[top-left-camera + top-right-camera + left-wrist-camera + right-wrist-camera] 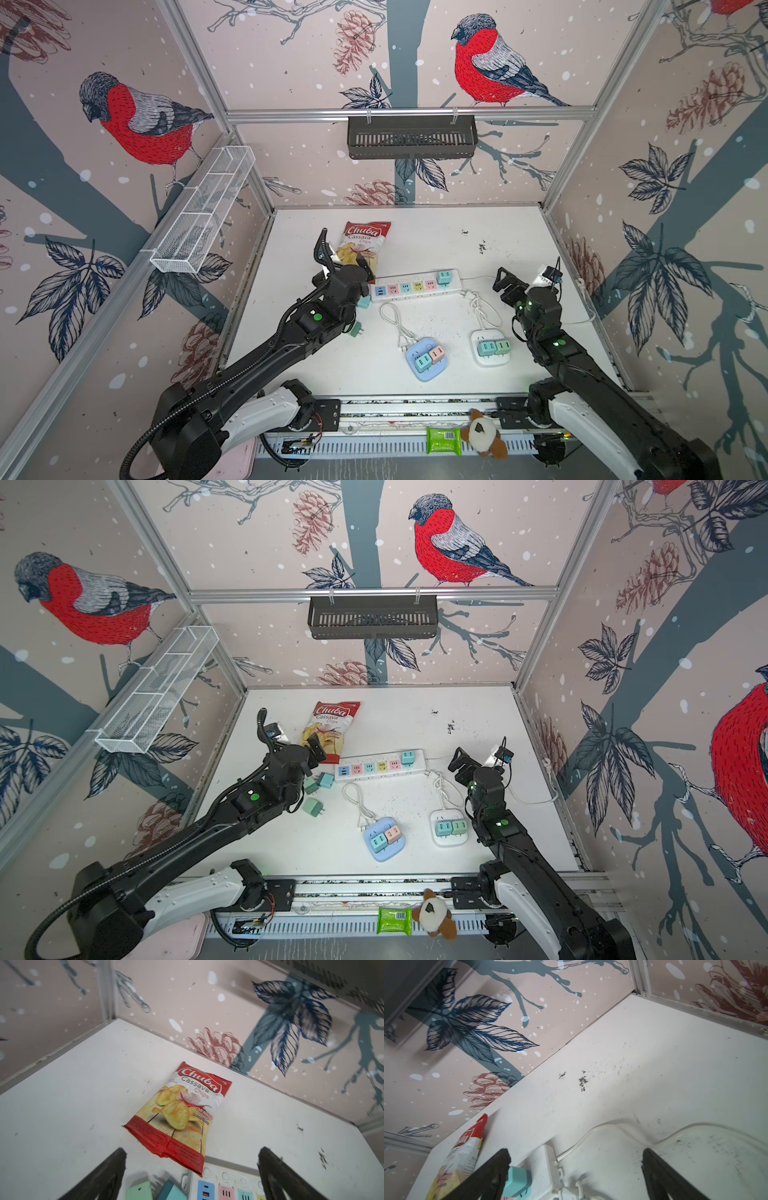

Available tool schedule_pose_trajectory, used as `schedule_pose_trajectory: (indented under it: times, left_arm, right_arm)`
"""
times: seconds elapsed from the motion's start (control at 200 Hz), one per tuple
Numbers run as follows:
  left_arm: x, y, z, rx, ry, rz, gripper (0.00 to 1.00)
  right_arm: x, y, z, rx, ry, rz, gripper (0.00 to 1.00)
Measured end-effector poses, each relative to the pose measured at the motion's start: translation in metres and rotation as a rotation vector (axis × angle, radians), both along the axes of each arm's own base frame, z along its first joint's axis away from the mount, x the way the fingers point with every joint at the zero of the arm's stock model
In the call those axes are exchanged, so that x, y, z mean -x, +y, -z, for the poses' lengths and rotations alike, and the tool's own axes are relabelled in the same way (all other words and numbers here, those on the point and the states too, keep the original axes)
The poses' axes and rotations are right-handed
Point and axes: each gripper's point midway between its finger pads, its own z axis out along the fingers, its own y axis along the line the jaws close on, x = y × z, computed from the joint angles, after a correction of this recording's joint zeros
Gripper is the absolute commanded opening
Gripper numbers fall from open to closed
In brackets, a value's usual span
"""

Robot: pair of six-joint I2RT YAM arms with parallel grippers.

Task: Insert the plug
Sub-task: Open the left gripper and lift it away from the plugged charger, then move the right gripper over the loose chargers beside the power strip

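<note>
A white power strip (415, 277) with pastel sockets lies across the middle of the table. One teal plug (444, 277) sits in its right-end socket. Loose plugs lie off its left end, a teal one (326, 780) and two green ones (311, 786) (314, 807). My left gripper (365, 270) hovers open over that left end, beside the loose teal plug (172, 1190) and a green plug (139, 1191), with nothing between its fingers. Past the strip's right end, my right gripper (505, 278) is open and empty; the inserted teal plug (518, 1180) shows by one finger.
A Chuba chips bag (361, 245) lies behind the strip's left end, overlapping it. A blue socket cube (427, 359) and a white one (490, 348), each holding plugs, stand nearer the front with white cables (397, 324). Baskets hang on the walls.
</note>
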Motion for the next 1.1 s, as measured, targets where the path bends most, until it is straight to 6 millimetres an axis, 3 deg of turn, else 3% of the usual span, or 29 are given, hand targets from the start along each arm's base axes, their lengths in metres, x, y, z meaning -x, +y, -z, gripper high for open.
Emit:
schedule_pose_trajectory:
  times: [0.195,0.355,0.55,0.786,0.911,1.101]
  left_arm:
    - [0.012,0.049,0.004,-0.038,-0.012,-0.249,0.97]
    - [0.016,0.073,0.024,-0.108,0.040,-0.300,0.97]
    - [0.014,0.083,0.031,-0.090,0.060,-0.279,0.97]
    - [0.011,0.107,0.050,-0.027,0.103,-0.295,0.97]
    - [0.009,0.105,0.053,-0.010,0.115,-0.274,0.97]
    - [0.005,0.097,0.063,0.001,0.126,-0.226,0.97]
  right_arm:
    - [0.009,0.047,0.002,-0.026,0.008,-0.246,0.99]
    - [0.031,0.124,0.001,0.013,0.045,-0.481,0.99]
    - [0.048,0.190,0.002,0.122,0.090,-0.596,0.80]
    - [0.059,0.255,0.025,0.257,0.182,-0.679,0.73]
    - [0.063,0.285,0.041,0.318,0.222,-0.712,0.73]
    - [0.062,0.324,0.067,0.378,0.280,-0.752,0.63]
